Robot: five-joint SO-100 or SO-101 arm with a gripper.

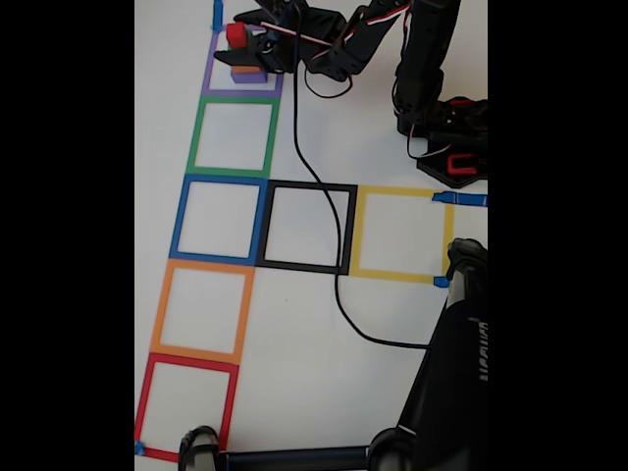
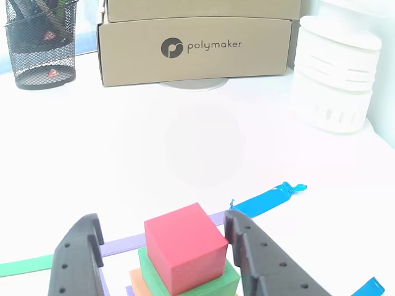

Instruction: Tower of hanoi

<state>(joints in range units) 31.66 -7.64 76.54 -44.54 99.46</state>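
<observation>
Other view: red cube (image 2: 185, 246) tops the stack (green cube (image 2: 216, 280) beneath), sitting between the tool's (image 2: 163, 246) spread, released fingers, untouched.

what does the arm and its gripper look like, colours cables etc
The arm is black plastic with red parts near its base and white and red wires along its links. A thin black cable trails from it across the table. The gripper has two dark grey fingers with rows of small round dimples.
</observation>
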